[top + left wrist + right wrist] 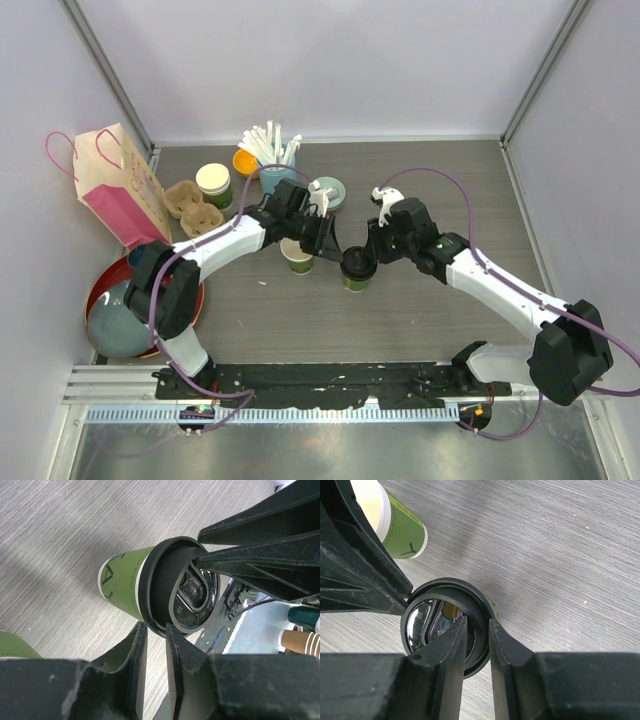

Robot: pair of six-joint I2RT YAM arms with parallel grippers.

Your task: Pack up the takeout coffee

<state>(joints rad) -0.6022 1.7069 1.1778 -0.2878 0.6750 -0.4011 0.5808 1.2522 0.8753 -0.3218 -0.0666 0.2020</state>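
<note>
Lid (445,586) rim sits inside right tool (477,624) and left tool (156,629), both narrowly parted.

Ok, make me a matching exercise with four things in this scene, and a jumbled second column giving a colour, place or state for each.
Things
1. paper bag
2. straws
3. cup between the arms
4. cup under the left arm

Descriptions
A. open top, cream inside
B. white, bunched in a blue cup
C. black lid on top
D. pink side and handles, by the left wall

Pairs: 1-D, 2-B, 3-C, 4-A.
</note>
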